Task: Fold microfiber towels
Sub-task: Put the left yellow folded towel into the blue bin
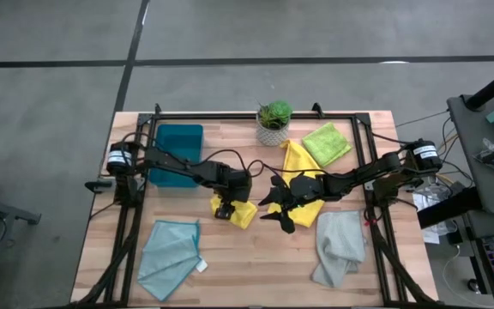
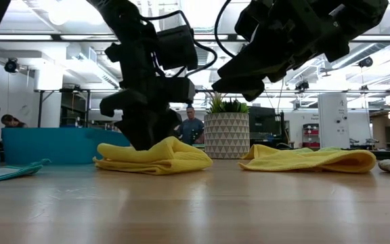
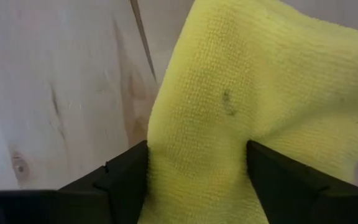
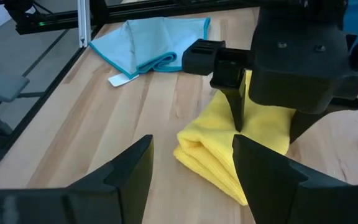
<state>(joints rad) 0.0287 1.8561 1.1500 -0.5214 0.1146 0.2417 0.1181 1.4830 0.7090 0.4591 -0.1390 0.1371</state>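
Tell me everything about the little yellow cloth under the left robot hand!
The yellow cloth is soft, fuzzy microfiber, folded into a small thick bundle with layered edges. It lies flat on the wooden table, near the middle. The left hand is down on it, its open fingers straddling the fabric and touching it. A tiny dark speck marks its surface. The right hand hovers close by, open, not touching it.

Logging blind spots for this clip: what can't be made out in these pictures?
- Left hand on the folded yellow towel: high view, its own body covers the contact.
- How many layers that fold has: low view, only the bulging front edge shows.
- Second yellow towel: high view, partly under the right hand, which hangs open.
- White tag on the teal towel: too small to read.
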